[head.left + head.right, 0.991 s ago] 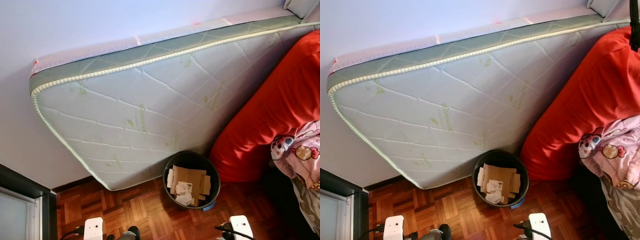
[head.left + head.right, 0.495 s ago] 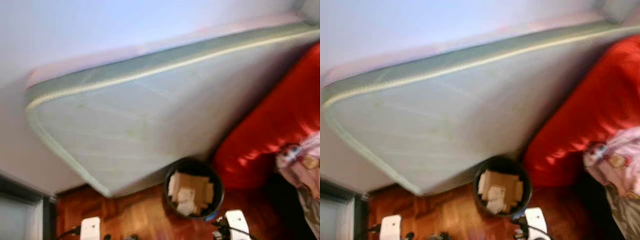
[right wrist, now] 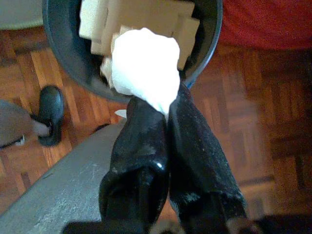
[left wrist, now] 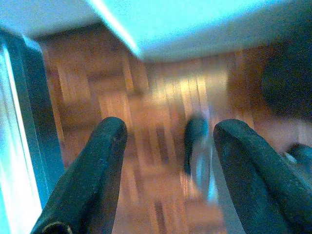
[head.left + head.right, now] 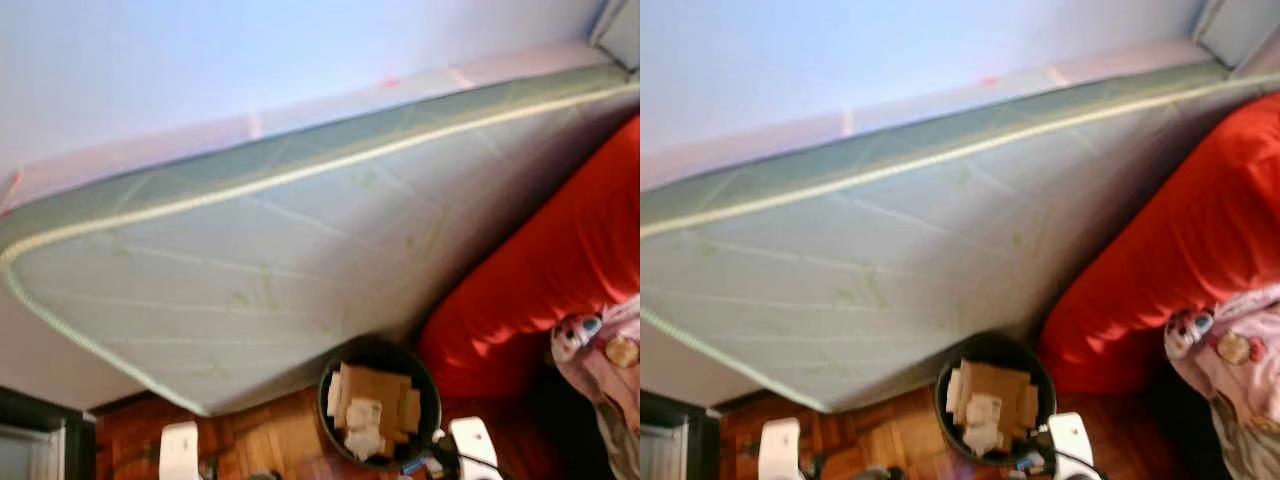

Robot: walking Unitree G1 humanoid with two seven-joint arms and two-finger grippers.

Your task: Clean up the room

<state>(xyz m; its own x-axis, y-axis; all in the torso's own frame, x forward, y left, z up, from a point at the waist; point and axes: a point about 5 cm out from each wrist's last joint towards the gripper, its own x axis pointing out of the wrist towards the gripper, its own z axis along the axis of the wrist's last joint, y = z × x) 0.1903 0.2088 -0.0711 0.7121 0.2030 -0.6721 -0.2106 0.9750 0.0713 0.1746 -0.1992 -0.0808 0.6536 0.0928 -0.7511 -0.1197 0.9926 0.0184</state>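
Right wrist view: right gripper [image 3: 165, 114] has its two black fingers pressed together, pinching a crumpled white paper wad [image 3: 144, 68], soft and lumpy. The wad hangs just over the near rim of the round black bin [image 3: 63, 53], which holds flat brown cardboard pieces [image 5: 380, 392] and pale scraps. Left gripper [image 4: 168, 146] fingers are spread wide with nothing between them, above glossy wooden parquet floor [image 4: 97, 92]; blurred. A dark shoe [image 3: 51, 107] lies on the parquet beside the bin. Behind the bin, a quilted white mattress [image 5: 260, 270] with corded piping leans on the pale wall [image 5: 200, 60]. Right of the bin, a smooth red cushion [image 5: 540, 280] and pink printed fabric [image 5: 600, 350].
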